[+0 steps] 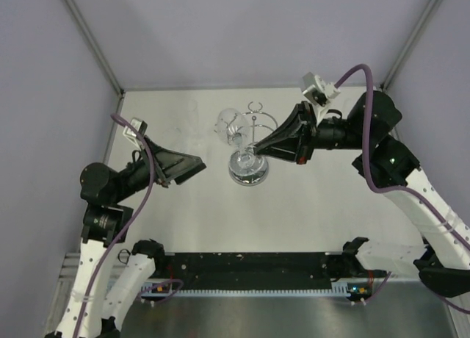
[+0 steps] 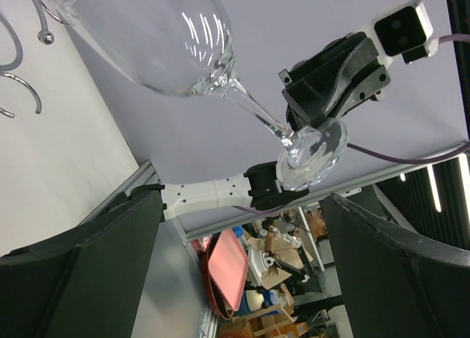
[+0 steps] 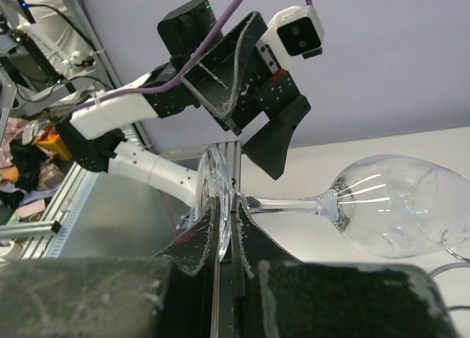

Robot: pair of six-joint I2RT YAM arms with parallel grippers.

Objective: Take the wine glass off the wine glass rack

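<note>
The clear wine glass [image 1: 228, 125] is tipped nearly sideways, its bowl [image 3: 396, 206] pointing away from my right gripper [image 3: 233, 217], which is shut on the glass's round foot [image 2: 312, 154]. The chrome wine glass rack [image 1: 247, 169] stands mid-table, and its wire loops [image 2: 22, 59] lie close to the bowl's rim. I cannot tell whether glass and rack touch. My left gripper [image 2: 242, 264] is open with nothing between its fingers [image 2: 88, 272]. It sits left of the rack and faces the glass [image 2: 158, 44] from a short distance.
Grey enclosure walls and metal corner posts [image 1: 92, 40] ring the white table [image 1: 294, 213]. A black strip [image 1: 250, 268] runs along the near edge between the arm bases. Outside the enclosure sit a red tray [image 2: 228, 272] and clutter.
</note>
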